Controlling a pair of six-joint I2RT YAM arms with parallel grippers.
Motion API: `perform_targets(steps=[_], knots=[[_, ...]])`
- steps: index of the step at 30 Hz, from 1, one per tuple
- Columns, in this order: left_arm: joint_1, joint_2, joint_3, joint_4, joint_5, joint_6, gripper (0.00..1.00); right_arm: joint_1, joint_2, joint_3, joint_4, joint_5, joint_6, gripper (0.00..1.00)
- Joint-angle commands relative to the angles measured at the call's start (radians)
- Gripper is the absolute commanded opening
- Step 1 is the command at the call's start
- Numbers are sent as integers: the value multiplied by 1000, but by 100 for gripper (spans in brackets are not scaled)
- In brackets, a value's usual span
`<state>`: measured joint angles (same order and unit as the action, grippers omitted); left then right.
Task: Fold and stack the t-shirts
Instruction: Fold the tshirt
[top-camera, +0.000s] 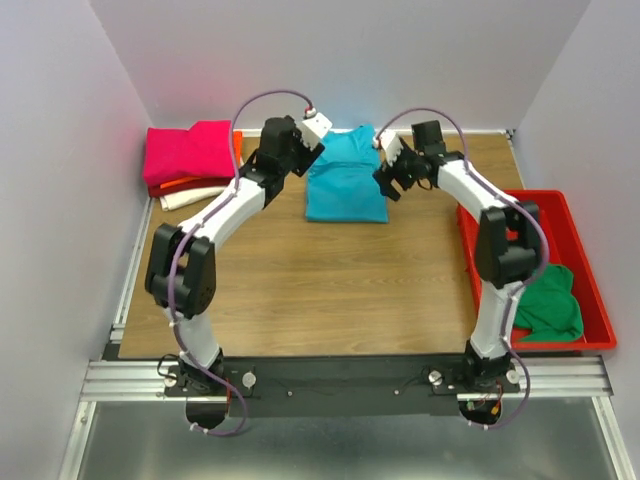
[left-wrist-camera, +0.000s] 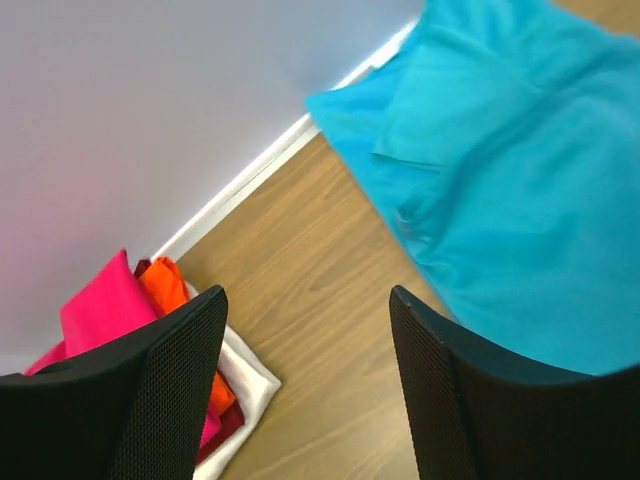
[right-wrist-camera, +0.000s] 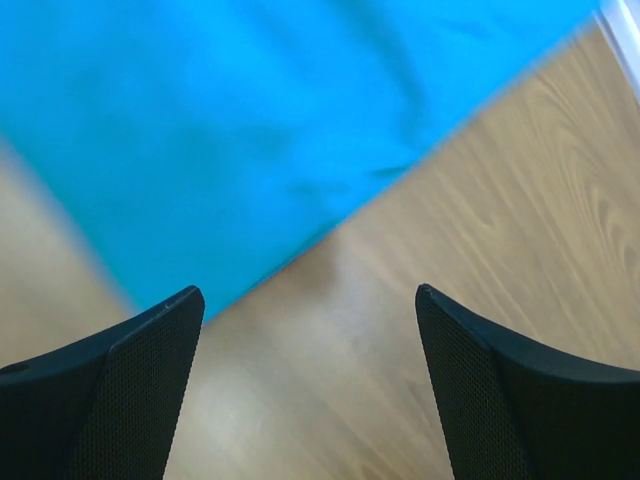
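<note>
1. Top view:
   - The teal shirt (top-camera: 346, 180) lies folded on the tabletop (top-camera: 300, 290), far centre, near the back wall.
   - The left end effector (top-camera: 300, 158) is above its left edge and the right end effector (top-camera: 390, 172) above its right edge.
   - At the far left, the magenta shirt (top-camera: 190, 150) tops a stack over the orange shirt (top-camera: 185, 184) and the cream shirt (top-camera: 185, 199).
   - The green shirt (top-camera: 548, 300) lies crumpled in the red tray (top-camera: 590, 260) at the right.
2. Left wrist view:
   - The left end effector (left-wrist-camera: 305, 310) stands wide, with nothing between its fingers.
   - The teal shirt (left-wrist-camera: 500, 180) is at upper right and the stack at lower left.
   - Bare tabletop (left-wrist-camera: 300, 250) lies between them.
3. Right wrist view (blurred):
   - The right end effector (right-wrist-camera: 310, 300) stands wide and empty.
   - The teal shirt (right-wrist-camera: 250, 130) fills the upper left.
   - Its edge runs diagonally across the tabletop (right-wrist-camera: 450, 230).
</note>
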<state>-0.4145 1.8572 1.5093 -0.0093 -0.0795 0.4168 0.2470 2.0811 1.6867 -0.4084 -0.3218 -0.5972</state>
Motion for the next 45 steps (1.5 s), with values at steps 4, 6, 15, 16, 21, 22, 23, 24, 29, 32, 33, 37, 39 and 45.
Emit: perform_targets(steps=[4, 6, 15, 16, 21, 22, 23, 24, 29, 32, 33, 37, 39, 45], knots=[[-86, -191, -422, 27, 234, 386, 71, 46, -219, -329, -109, -306, -686, 94], [-86, -199, -475, 46, 271, 521, 69, 70, -181, -309, -107, -261, -679, 93], [-89, -63, -451, 25, 270, 547, 63, 109, -56, -254, -15, -106, -610, 85], [-87, -50, -443, 28, 261, 541, 63, 110, -50, -254, -7, -102, -612, 85], [-90, 25, -383, 26, 244, 542, 63, 117, -9, -242, 19, -68, -590, 82], [-92, 34, -374, 23, 242, 543, 63, 117, -4, -237, 25, -65, -566, 79], [-95, 54, -356, 22, 239, 544, 62, 117, 0, -233, 26, -62, -556, 78], [-99, 66, -348, 19, 225, 544, 61, 117, 7, -226, 29, -57, -550, 77], [-109, 137, -299, 11, 216, 528, 56, 117, 23, -222, 42, -49, -533, 67], [-110, 166, -284, 11, 192, 525, 47, 117, 28, -222, 42, -45, -526, 58], [-112, 171, -281, 11, 190, 525, 44, 117, 30, -220, 42, -43, -520, 54], [-110, 188, -261, 11, 181, 519, 15, 117, 31, -231, 40, -54, -503, 36], [-112, 185, -261, 11, 182, 513, 3, 117, 30, -237, 39, -59, -498, 28], [-116, 114, -308, -21, 250, 496, 0, 117, -18, -283, 2, -101, -467, 10]])
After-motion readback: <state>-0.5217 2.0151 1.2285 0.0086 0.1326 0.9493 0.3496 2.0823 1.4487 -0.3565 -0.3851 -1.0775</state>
